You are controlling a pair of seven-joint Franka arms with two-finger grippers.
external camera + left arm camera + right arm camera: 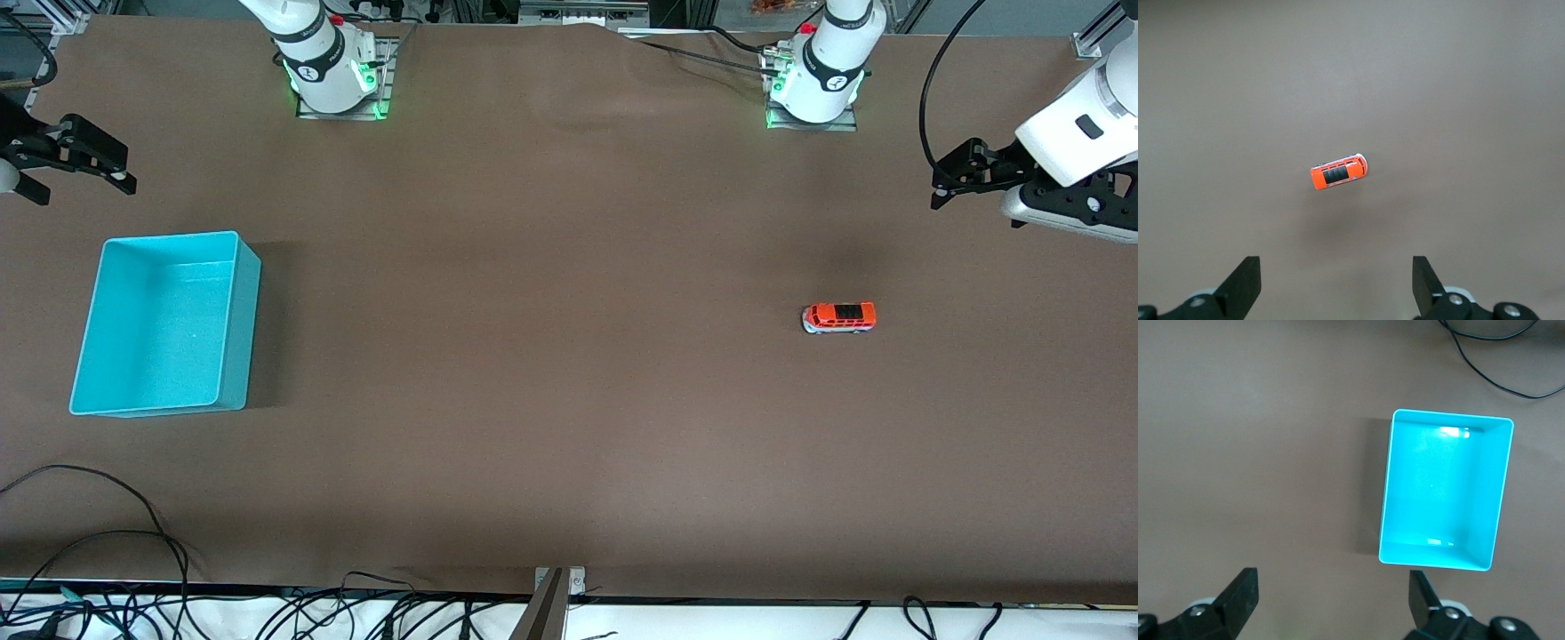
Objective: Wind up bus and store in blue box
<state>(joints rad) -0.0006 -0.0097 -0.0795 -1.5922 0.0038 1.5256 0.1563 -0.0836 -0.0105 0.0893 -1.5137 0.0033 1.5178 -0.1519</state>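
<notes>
At the front view's upper left edge the right gripper (76, 164) hangs wide open and empty above the blue box (238, 329). The bus (839, 316) lies centre-right on the counter (533, 356), long axis across the frame. The left gripper (965, 173), open and empty at upper right, is far nearer.

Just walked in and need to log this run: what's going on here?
Nothing is being handled yet. The bus sits on the table toward the left arm's end; the blue box stands empty toward the right arm's end. The left gripper and the right gripper hang open at the table's ends.
</notes>
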